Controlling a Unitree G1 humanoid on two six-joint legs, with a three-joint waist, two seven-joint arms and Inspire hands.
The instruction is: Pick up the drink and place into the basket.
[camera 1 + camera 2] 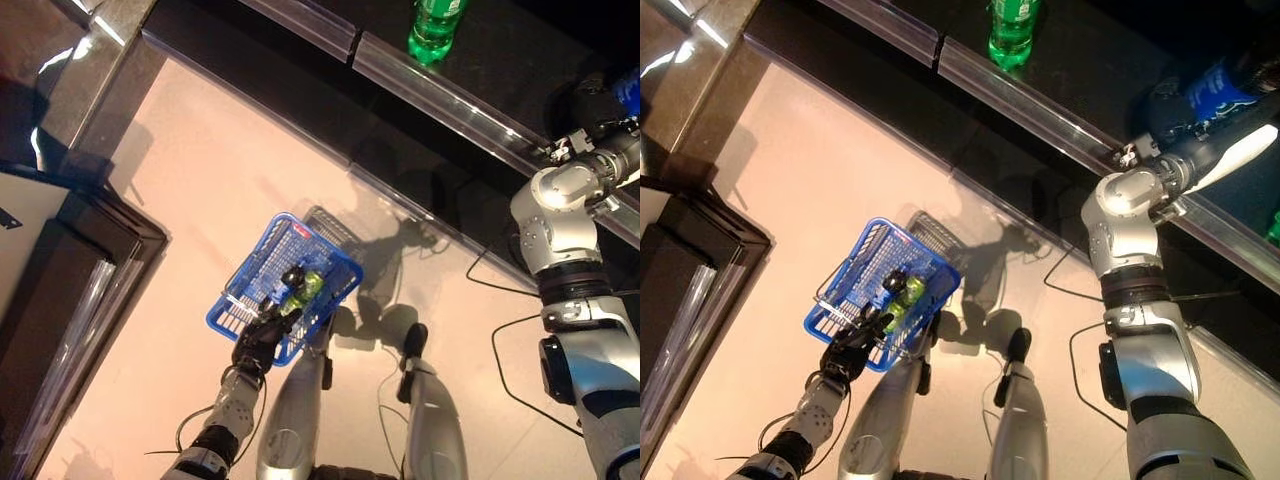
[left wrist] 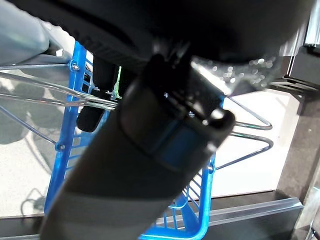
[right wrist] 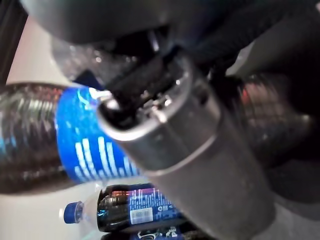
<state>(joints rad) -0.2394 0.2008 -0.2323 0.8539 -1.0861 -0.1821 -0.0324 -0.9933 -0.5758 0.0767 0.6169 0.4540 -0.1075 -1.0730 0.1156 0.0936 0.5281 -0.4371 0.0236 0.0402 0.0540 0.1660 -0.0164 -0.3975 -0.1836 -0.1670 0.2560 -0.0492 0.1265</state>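
Observation:
My left hand [image 1: 258, 342] is shut on the thin wire handles [image 2: 250, 135] of the blue basket [image 1: 247, 267], which hangs low in front of me at the left. A green bottle [image 1: 303, 290] lies inside it. My right hand [image 1: 1175, 110] reaches onto the dark shelf at the upper right. It is open round a dark drink bottle with a blue label [image 1: 1218, 85]. In the right wrist view the thumb [image 3: 185, 130] lies across that bottle [image 3: 85, 135].
A green bottle [image 1: 435, 28] stands on the dark shelf behind a clear rail [image 1: 450, 100]. Another dark bottle with a blue cap [image 3: 135, 210] lies by the one at my right hand. A dark cabinet [image 1: 70, 260] stands at the left. Pale floor lies between.

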